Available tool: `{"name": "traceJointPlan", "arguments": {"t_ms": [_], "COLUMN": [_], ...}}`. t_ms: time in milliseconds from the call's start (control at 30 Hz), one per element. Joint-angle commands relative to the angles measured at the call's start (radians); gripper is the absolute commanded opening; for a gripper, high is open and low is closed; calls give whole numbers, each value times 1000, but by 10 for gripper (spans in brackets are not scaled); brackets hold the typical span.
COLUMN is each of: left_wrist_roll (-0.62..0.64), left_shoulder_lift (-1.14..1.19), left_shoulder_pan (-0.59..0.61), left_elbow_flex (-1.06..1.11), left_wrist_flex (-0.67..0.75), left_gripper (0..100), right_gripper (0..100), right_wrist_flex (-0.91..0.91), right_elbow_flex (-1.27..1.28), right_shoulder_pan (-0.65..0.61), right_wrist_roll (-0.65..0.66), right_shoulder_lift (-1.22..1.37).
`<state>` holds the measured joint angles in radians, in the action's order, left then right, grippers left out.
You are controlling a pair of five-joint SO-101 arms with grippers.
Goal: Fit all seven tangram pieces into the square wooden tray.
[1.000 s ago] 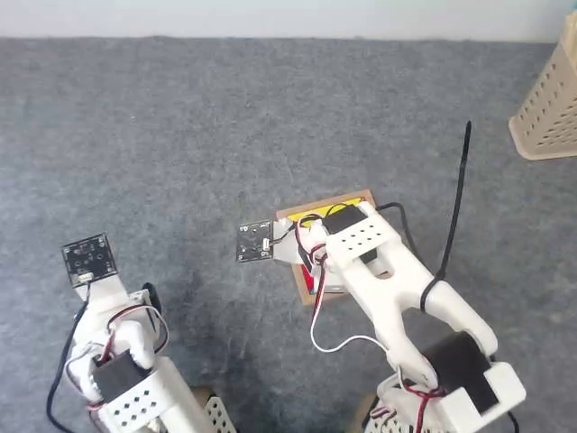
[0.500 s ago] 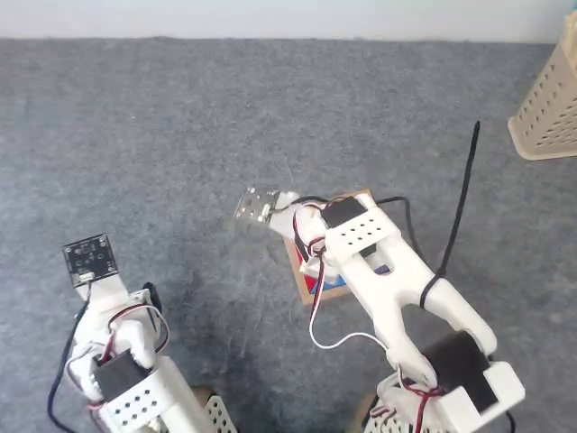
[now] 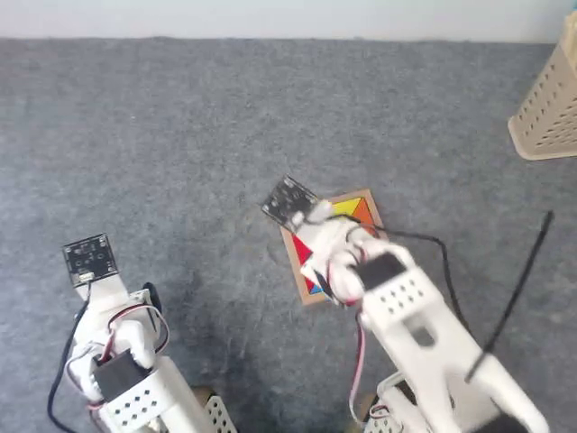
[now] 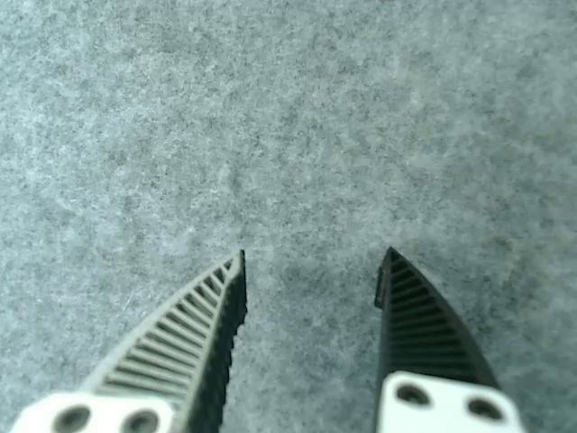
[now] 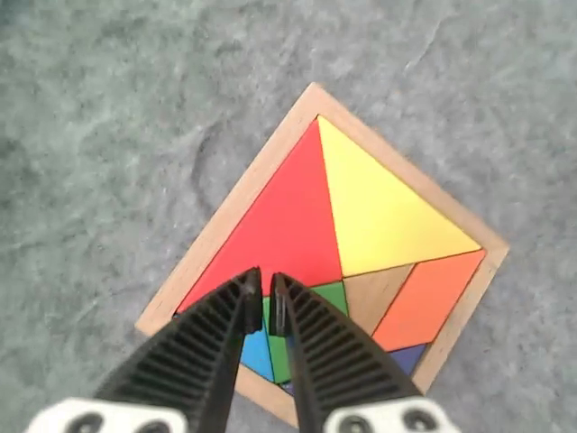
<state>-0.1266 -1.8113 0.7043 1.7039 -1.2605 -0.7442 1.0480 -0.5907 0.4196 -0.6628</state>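
tray: the square wooden tray sits on the grey carpet, right under the right gripper. One corner of it points away past the fingertips.
pieces: I count seven colours packed flat inside the rim. The big red triangle starts right at the fingertips and runs out beyond them. The yellow triangle lies edge to edge with the red one, further off to the side of the fingers.
pieces near the fingers: a green piece is partly under the fingers. A blue piece peeks out between and beside them. The tan piece, the orange piece and a purple piece sit just off to the side of one finger.
right fingers: pinched nearly together with just a sliver of gap, and nothing in them. The tips hang over the line where red meets green. Can't tell if they touch the pieces.
from above: the right arm covers part of the tray.
left gripper: the left gripper has its fingers spread wide and holds nothing. There's only carpet between and beyond the tips.
left arm: the left arm is well apart from the tray.
other stuff: a beige basket stands far from both sets of fingers.
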Motion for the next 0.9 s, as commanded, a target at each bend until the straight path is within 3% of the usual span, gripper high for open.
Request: {"name": "traceJointPlan", "arguments": {"t_ms": [0, 233, 367, 667, 867], "left_wrist_roll": [9, 9, 9, 9, 9], "left_shoulder_lift": [-11, -11, -11, -11, -11], "left_shoulder_pan": [-2, -2, -2, -2, -2], "left_elbow_flex": [-19, -19, -19, -19, -19], "left_wrist_flex": [-3, -3, -3, -3, -3], "left_gripper": [225, 225, 225, 225, 225], "right_gripper": [9, 7, 7, 7, 7], "right_wrist_flex": [165, 536, 618, 604, 286], "right_elbow_flex": [135, 407, 470, 474, 391], "right_shoulder_pan": [19, 19, 21, 21, 21], "right_wrist_roll": [-12, -9, -9, -12, -11], "right_shoulder_lift": [-147, -249, -272, -280, -456]}}
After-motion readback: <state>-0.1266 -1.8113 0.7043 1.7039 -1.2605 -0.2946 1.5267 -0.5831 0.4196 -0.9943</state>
